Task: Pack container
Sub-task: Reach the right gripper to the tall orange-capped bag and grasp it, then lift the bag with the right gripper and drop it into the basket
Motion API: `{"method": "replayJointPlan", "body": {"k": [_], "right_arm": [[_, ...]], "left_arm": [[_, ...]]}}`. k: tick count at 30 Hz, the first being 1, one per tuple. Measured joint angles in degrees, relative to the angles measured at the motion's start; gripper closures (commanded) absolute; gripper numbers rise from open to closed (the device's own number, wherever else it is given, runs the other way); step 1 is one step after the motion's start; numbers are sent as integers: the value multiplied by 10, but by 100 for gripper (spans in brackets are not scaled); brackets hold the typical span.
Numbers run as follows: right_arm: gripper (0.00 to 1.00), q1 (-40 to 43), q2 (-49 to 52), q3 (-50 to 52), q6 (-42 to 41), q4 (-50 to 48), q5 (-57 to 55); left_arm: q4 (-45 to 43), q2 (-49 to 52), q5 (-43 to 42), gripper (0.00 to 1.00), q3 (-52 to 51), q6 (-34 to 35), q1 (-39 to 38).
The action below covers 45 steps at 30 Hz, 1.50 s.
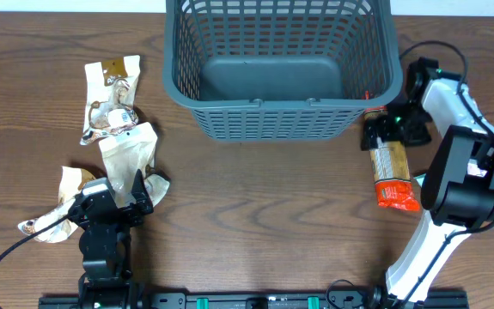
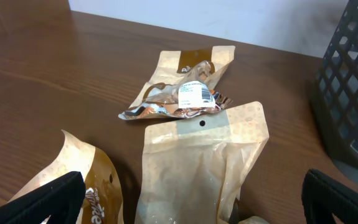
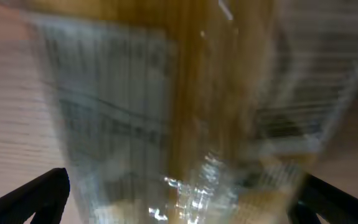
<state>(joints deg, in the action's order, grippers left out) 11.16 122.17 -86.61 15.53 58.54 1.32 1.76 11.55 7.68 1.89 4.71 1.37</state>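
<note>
The dark grey lattice basket (image 1: 274,118) stands at the back centre with nothing in it; its side shows in the left wrist view (image 2: 352,93). My left gripper (image 1: 143,190) (image 2: 190,213) is open, its fingers on either side of a tan paper pouch (image 1: 128,150) (image 2: 197,162) lying flat. My right gripper (image 1: 382,130) (image 3: 185,199) is open, its fingers on either side of the top end of a long clear and orange snack packet (image 1: 393,176) that fills its blurred wrist view (image 3: 166,112), just right of the basket.
A crumpled clear packet with a white label (image 1: 109,99) (image 2: 182,94) lies beyond the pouch. A brown printed bag (image 1: 57,215) (image 2: 88,183) lies at the left of the left gripper. The table's front edge carries a black rail (image 1: 247,300).
</note>
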Motion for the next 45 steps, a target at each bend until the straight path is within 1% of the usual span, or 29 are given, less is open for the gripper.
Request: {"method": "replayJointPlan", "body": {"k": [6,7,9,11,12,13,14,16,17,18,20,21,27,32,37,38,40,43,45], "right_arm": [[2,-2,-17,33,-13,-37,-7],[4,-3,-19,36,-15,-41,-8],[14,-3,-20,38,-16,-44,-11],[21,-2,-21,39,-19,-47,-15],[23,-2,-21,40,-21,-47,-15],[28,-2,-21,40,-21,-47,-15],[40,-2,-21,40,-22,-47,-14],[51,-2,-21,40,-21,-48,-12],[59,-2,-21,40,-22,-48,-11],[73,-1,-21,40,-26,-48,-9],[95,-1,-23,40,-23,-47,-5],[99,-1,-28,40,-25,-46,-1],[99,1,-37,31,-30,-43,23],[99,5,-13,-26,-32,14,44],[99,22,3,-150,-53,78,56],[99,29,0,-197,-64,85,59],[99,44,-7,-248,-76,88,60],[99,66,-36,-322,-90,100,60],[99,76,-72,-356,-95,107,58]], "left_arm": [[0,0,0,1,0,0,0],[0,0,0,1,0,0,0],[0,0,0,1,0,0,0],[0,0,0,1,0,0,0],[0,0,0,2,0,0,0],[0,0,0,1,0,0,0],[0,0,0,1,0,0,0],[0,0,0,1,0,0,0],[0,0,0,1,0,0,0],[0,0,0,1,0,0,0],[0,0,0,1,0,0,0],[0,0,0,1,0,0,0],[0,0,0,1,0,0,0],[0,0,0,1,0,0,0],[0,0,0,1,0,0,0],[0,0,0,1,0,0,0],[0,0,0,1,0,0,0],[0,0,0,1,0,0,0],[0,0,0,1,0,0,0]]}}
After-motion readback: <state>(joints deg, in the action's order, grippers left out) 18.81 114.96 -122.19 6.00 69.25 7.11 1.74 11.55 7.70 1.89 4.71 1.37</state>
